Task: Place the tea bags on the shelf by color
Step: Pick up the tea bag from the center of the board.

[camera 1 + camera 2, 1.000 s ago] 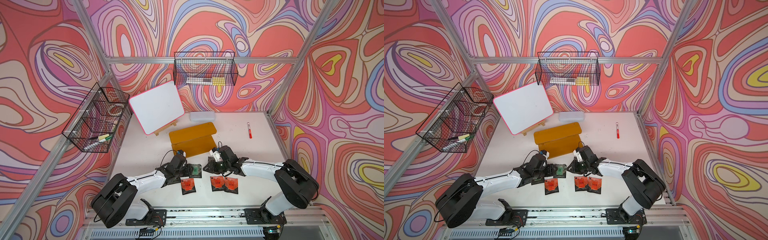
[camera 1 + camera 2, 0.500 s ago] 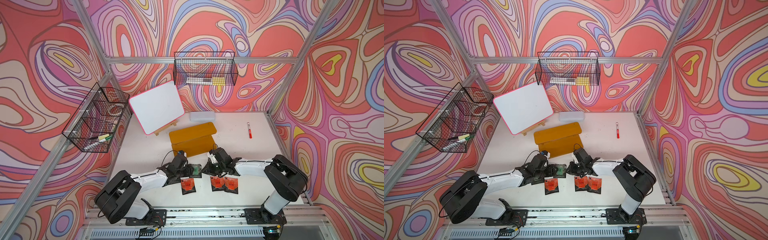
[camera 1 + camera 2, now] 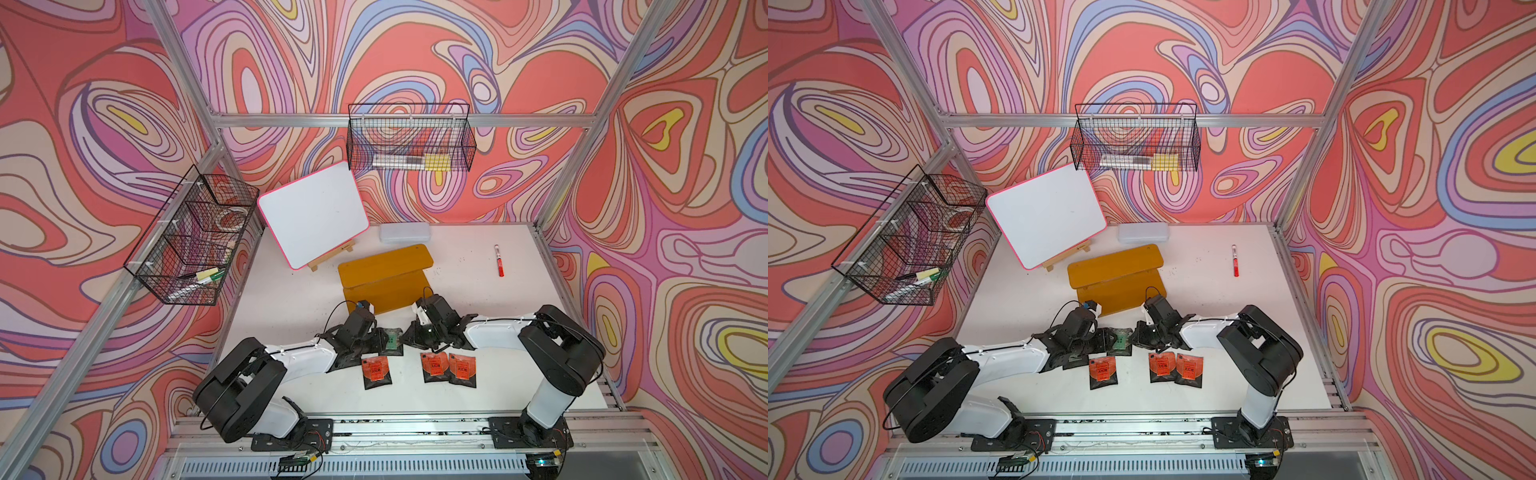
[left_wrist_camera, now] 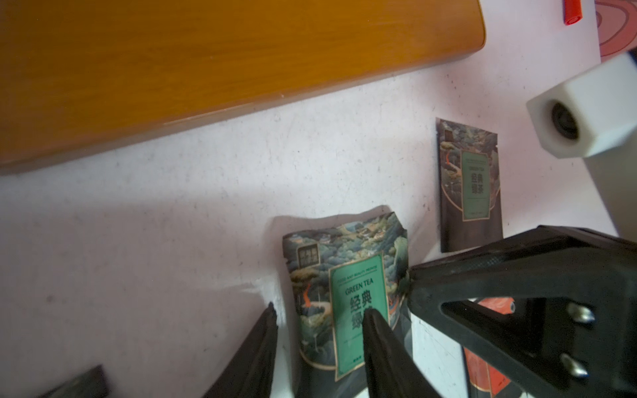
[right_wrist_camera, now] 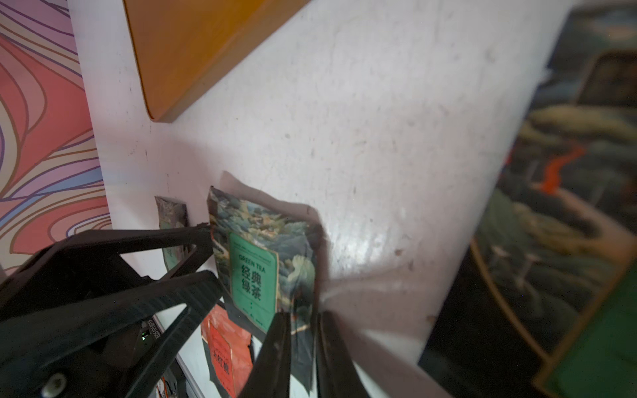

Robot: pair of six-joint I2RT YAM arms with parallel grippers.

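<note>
Right gripper [image 5: 303, 318] closes on a green tea bag [image 5: 255, 275]

Near the bench's [image 3: 291, 324] front edge three orange-red tea bags [image 3: 434, 368] lie flat. Just behind, the right gripper has swung in and pinched a corner of the glossy green tea bag, which stands buckled. The left gripper [image 4: 320, 308] straddles its other side, jaws apart. Farther back, the smooth, round-cornered yellow shelf [image 3: 384, 266] stands bare: sorting has barely begun.
</note>
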